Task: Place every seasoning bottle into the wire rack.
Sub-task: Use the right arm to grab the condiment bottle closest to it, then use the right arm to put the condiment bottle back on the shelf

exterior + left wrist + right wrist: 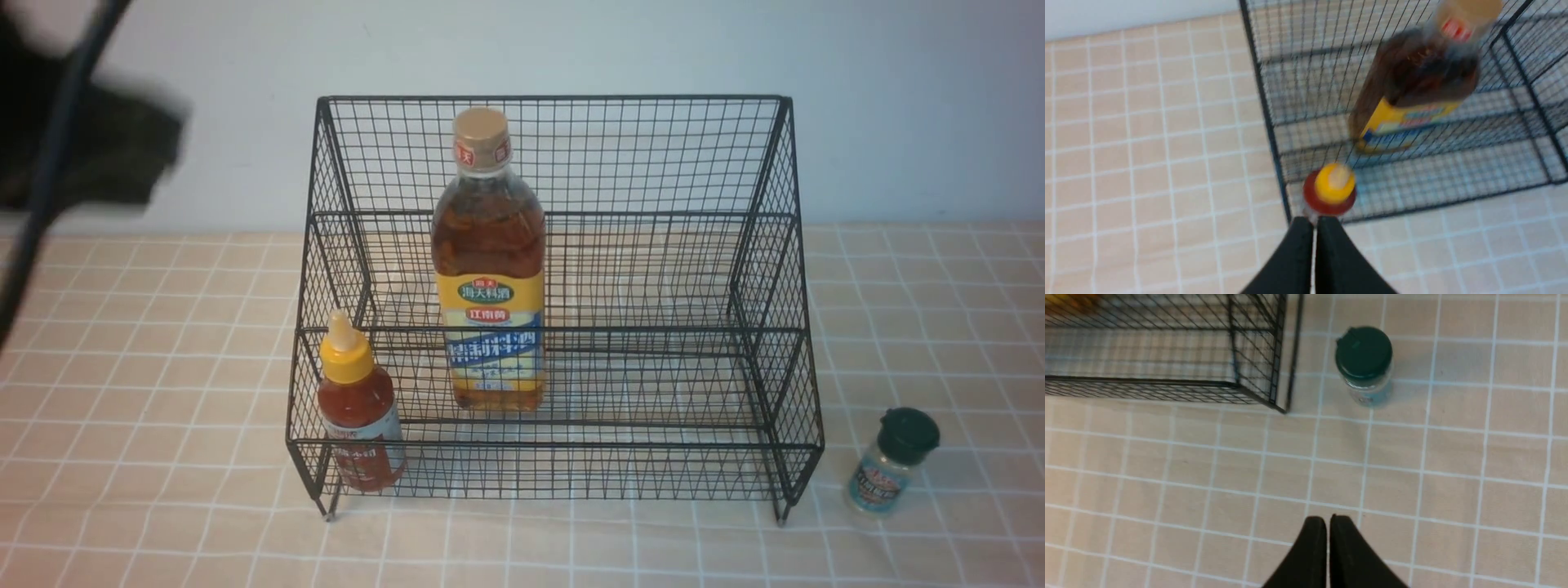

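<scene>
Tan grid-patterned counter [122, 425] carrying a large black wire-mesh rack with two stepped tiers [653, 155]. Inside the rack: a tall clear bottle of amber liquid with a tan cap [490, 269], upright near mid-width (tier uncertain), and a small red-sauce squeeze bottle with a yellow nozzle cap [357, 408], upright in the front tier's left corner. The tiny green-capped shaker [894, 459] is outside, upright on the counter just beside the rack's right front leg. It lies straight ahead of the right hand [1328, 526], apart, long axis vertical. The right arm is judged nearer. Both hands are closed and empty, the left hand [1314, 228] well above the squeeze bottle.
</scene>
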